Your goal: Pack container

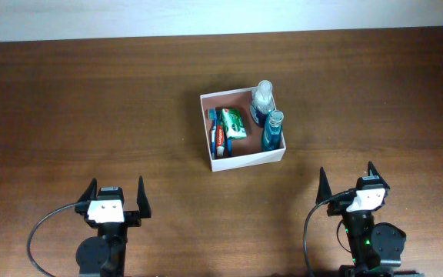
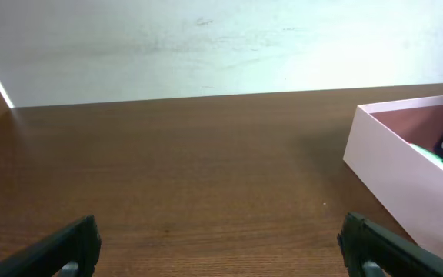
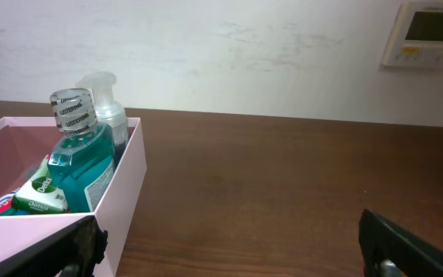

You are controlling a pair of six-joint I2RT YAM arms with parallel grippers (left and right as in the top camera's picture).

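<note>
With left claw (image 1: 117, 185) and right claw (image 1: 346, 171) both spread wide and empty — container (image 1: 248, 159) ahead, between them, already stocked — beware toppling the upright mouthwash bottle (image 1: 272, 129) by reaching in carelessly.

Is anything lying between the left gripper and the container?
Nothing: only bare table lies between the left gripper and the container, as the overhead and left wrist views show.

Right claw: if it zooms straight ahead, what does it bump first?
Probably nothing close. The right claw points past the container, which sits to its left. Just bare table, then the wall.
</note>
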